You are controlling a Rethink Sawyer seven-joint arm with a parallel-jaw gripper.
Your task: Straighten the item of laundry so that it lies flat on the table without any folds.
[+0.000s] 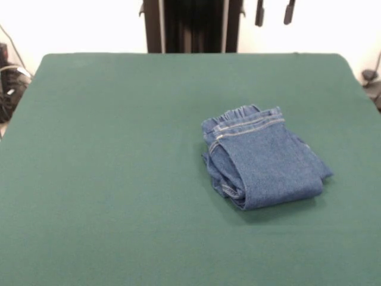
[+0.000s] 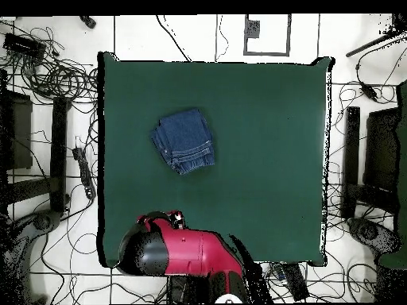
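Note:
The jeans (image 1: 262, 156) lie folded into a compact blue denim bundle, right of the middle of the green table (image 1: 119, 167). The gathered waistband faces the robot's side and several folded layers show along the bundle's left edge. In the overhead view the jeans (image 2: 184, 140) sit in the upper left part of the table (image 2: 262, 175). My gripper (image 1: 274, 13) is drawn back at the top edge of the front view. Only its two dark fingertips (image 1: 259, 13) show, apart and empty, far from the jeans. The red arm (image 2: 187, 250) is folded back at the table's near edge in the overhead view.
The black pedestal (image 1: 191, 27) stands behind the table's far edge. Cables (image 2: 56, 75) and dark stands (image 2: 60, 151) crowd the floor around the table on both sides.

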